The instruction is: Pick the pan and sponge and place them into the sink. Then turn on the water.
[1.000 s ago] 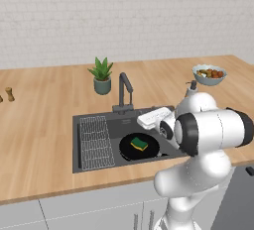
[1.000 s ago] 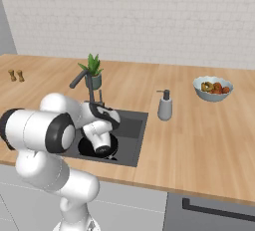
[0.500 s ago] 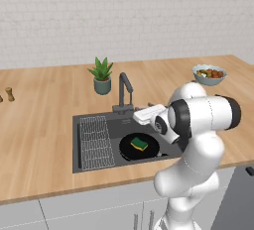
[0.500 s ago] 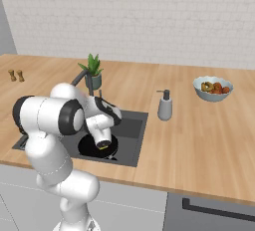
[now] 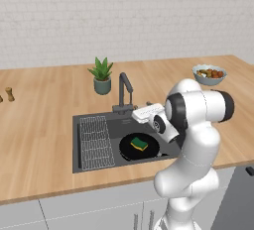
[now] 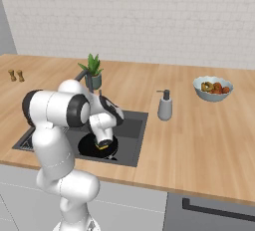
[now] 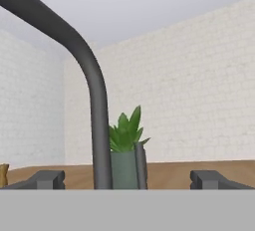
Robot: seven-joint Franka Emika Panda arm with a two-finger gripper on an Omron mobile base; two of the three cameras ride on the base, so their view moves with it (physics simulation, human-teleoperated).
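Note:
The black pan [image 5: 140, 147] lies in the dark sink [image 5: 115, 123], to the right of the wire rack [image 5: 94, 140]. On the pan rests the green and yellow sponge [image 5: 139, 144]. My gripper [image 5: 135, 116] hovers above the basin's back edge, just right of the faucet's [image 5: 124, 87] base, and it is open with nothing between its fingers. In the hand view the gripper [image 7: 129, 180] has its fingertips [image 7: 48, 179] wide apart, and the faucet's curved dark pipe [image 7: 94, 100] rises close ahead. No stream falls from the spout. My arm hides part of the pan [image 6: 97, 149] in the right base view.
A potted plant [image 5: 101, 75] stands behind the faucet. A soap dispenser [image 6: 165, 106] sits right of the sink and a pale bowl of food [image 5: 209, 74] lies at the far right. Two small shakers [image 5: 9, 94] stand at the left end of the counter.
My hand has edged slightly closer to the faucet's base. Pan and sponge have stayed put in the sink.

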